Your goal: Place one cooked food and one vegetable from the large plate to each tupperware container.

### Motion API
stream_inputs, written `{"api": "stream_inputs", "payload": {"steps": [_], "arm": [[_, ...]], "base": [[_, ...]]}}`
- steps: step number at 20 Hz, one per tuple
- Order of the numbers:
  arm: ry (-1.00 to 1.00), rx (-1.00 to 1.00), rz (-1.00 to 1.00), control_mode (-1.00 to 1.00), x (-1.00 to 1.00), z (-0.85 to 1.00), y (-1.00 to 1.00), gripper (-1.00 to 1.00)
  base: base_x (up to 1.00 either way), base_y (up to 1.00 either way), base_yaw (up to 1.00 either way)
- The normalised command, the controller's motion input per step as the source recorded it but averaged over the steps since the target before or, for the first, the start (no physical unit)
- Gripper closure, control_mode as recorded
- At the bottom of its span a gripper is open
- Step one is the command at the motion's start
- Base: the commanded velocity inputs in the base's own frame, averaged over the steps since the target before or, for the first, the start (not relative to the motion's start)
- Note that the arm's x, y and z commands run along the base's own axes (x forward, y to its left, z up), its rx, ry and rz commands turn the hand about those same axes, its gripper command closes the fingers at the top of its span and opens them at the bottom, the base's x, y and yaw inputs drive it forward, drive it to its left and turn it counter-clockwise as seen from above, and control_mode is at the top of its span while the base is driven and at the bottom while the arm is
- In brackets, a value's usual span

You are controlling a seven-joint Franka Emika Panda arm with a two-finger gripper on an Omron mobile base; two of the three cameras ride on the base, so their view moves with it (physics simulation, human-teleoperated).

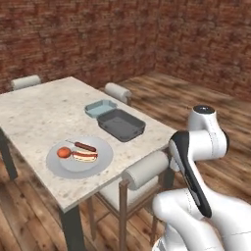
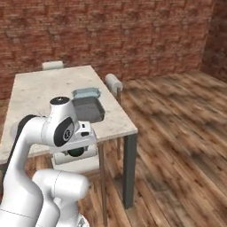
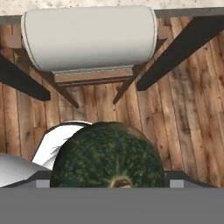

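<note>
Tool (image 2: 76,153) clamped on the dark green ball (image 3: 108,155); both low beside the table (image 2: 119,126), on the robot's side of the chair (image 3: 89,37).

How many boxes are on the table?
2. The dark-grey tub sits near the table's right edge, just past the plate. The smaller light-blue tub is right behind it, farther from the robot.

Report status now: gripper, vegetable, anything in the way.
Gripper shut on dark green round vegetable, low beside the table. Grey padded chair directly ahead. Both tubs empty.
</note>
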Motion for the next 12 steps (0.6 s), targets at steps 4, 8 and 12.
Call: {"api": "stream_inputs", "payload": {"steps": [4,8,12], "arm": [[0.0,0.0,0.0,1.0,0.0,0.0,0.0,1.0],[0.0,0.0,0.0,1.0,0.0,0.0,0.0,1.0],[0.0,0.0,0.0,1.0,0.0,0.0,0.0,1.0]], "base": [[0.02,-0.21,0.53],[0.21,-0.4,0.43],[0.09,-0.37,0.38]]}}
